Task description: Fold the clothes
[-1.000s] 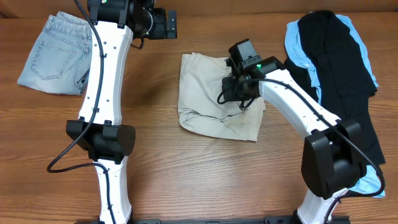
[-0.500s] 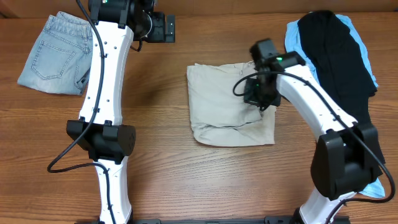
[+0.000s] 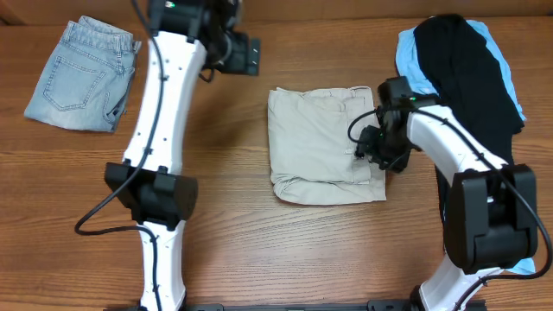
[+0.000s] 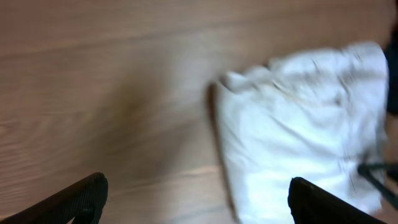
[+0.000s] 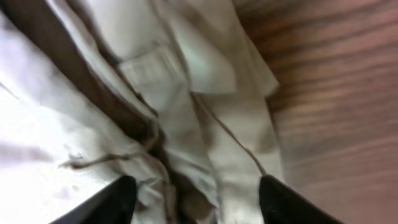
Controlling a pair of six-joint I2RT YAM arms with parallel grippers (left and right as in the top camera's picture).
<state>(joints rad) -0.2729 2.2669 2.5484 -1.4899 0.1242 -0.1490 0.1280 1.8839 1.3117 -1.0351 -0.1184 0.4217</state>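
Since a second ago the beige shorts (image 3: pixel 321 145) have slid right across the table (image 3: pixel 225 225) and squared into a neater folded block, now in the middle, a little right of centre. The right claw (image 3: pixel 381 149) has gone with them and sits at their right edge. The left claw (image 3: pixel 248 55) has swung right along the far side, closer to the shorts but well clear of them. The denim shorts (image 3: pixel 81 74) lie untouched at far left, and the black garment (image 3: pixel 471 82) lies over the blue one (image 3: pixel 409 53) at right. I'd judge the beige fold is about finished and being tidied.

From the left wrist, the left claw (image 4: pixel 198 184) is spread wide over bare wood, holding nothing; the shorts (image 4: pixel 298 137) are blurred, off to the right.

From the right wrist, the right claw (image 5: pixel 196 186) hangs right over the rumpled shorts (image 5: pixel 155 93), fingers (image 5: pixel 118 198) parted, with cloth lying between them but not pinched; bare wood (image 5: pixel 336 93) shows at right.
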